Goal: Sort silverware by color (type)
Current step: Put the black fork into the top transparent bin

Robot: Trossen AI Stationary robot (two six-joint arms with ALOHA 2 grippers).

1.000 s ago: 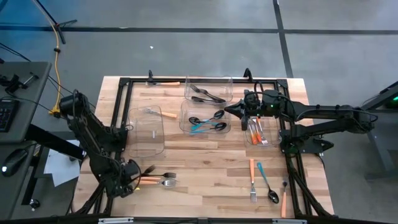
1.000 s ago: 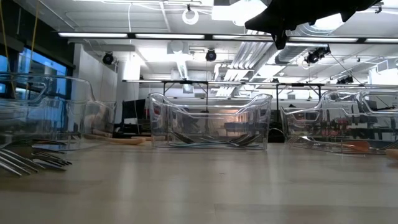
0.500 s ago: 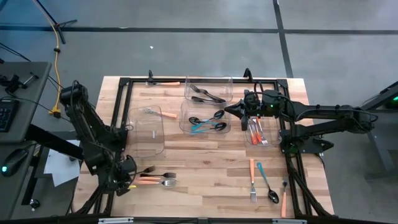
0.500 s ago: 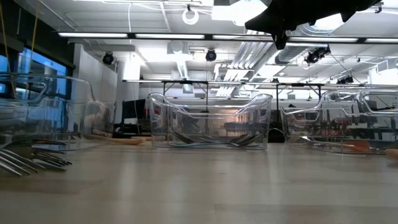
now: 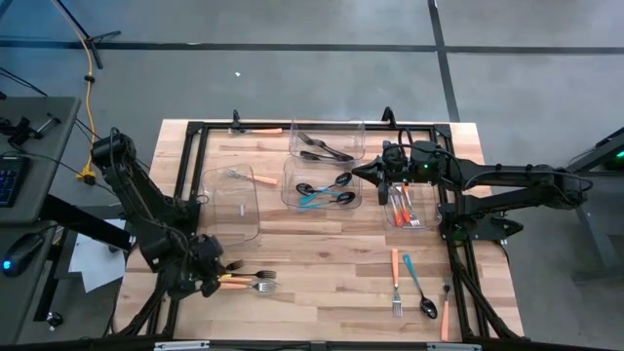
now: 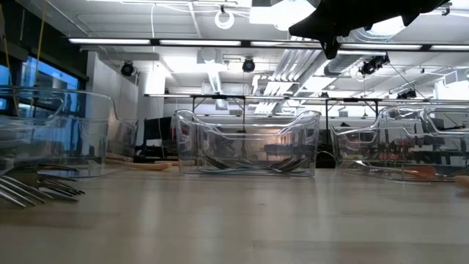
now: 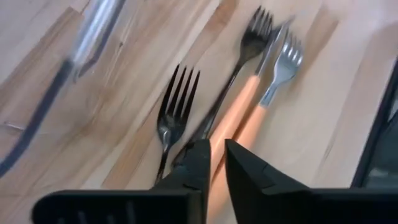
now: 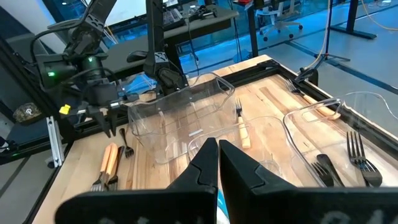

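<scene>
left jaws point(image 7: 216, 163) stand narrowly parted over the orange handles point(image 7: 239, 118) of a fork and a knife lying just ahead on the tabletop point(image 7: 124, 124); straddle no handle yet, clear of the black fork point(image 7: 174, 115) beside. right jaws point(image 8: 217, 152) shut, empty.

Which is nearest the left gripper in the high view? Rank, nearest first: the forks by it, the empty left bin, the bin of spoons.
1. forks, beside the left gripper.
2. empty left bin, just behind.
3. bin of spoons, centre.
</scene>
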